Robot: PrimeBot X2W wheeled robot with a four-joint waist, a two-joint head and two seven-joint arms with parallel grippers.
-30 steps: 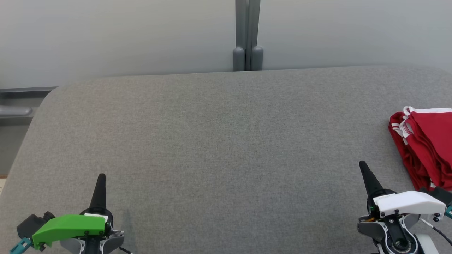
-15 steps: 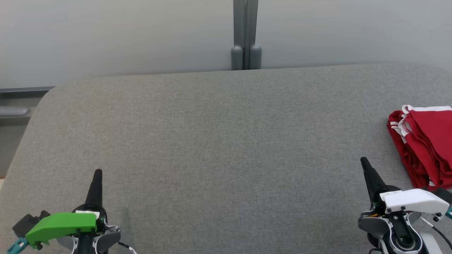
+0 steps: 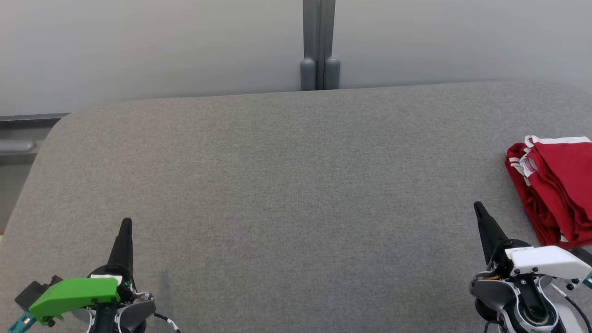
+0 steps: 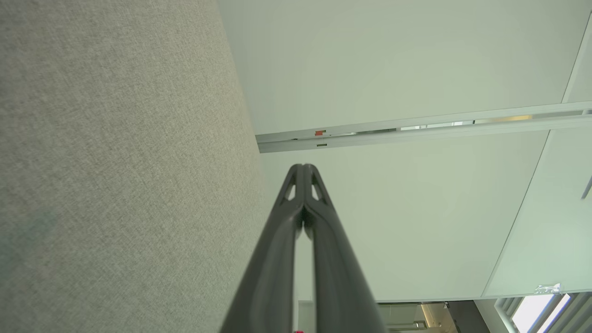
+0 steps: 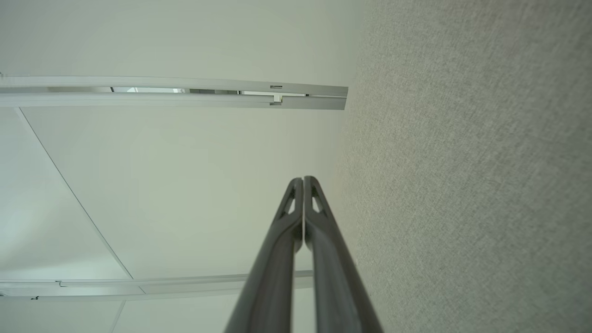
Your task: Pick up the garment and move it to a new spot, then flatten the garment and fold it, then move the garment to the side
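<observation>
The garment (image 3: 557, 187) is red with white trim and lies folded in a stack at the right edge of the grey table (image 3: 296, 185), partly cut off by the head view's edge. My right gripper (image 3: 477, 208) is shut and empty at the lower right, just left of and nearer than the garment. At the lower left my left gripper (image 3: 126, 224) is shut and empty too. The wrist views show each pair of fingers pressed tip to tip: left gripper (image 4: 303, 167), right gripper (image 5: 303, 179), with nothing between them.
A pale wall with a grey vertical post (image 3: 319, 46) stands behind the table's far edge. A grey rail (image 3: 18, 145) shows beyond the table's left corner. The fabric tabletop stretches wide between the two grippers.
The whole head view has shifted slightly, so the camera moved. Both grippers sit a little higher in the view than before and stay shut; the garment lies untouched.
</observation>
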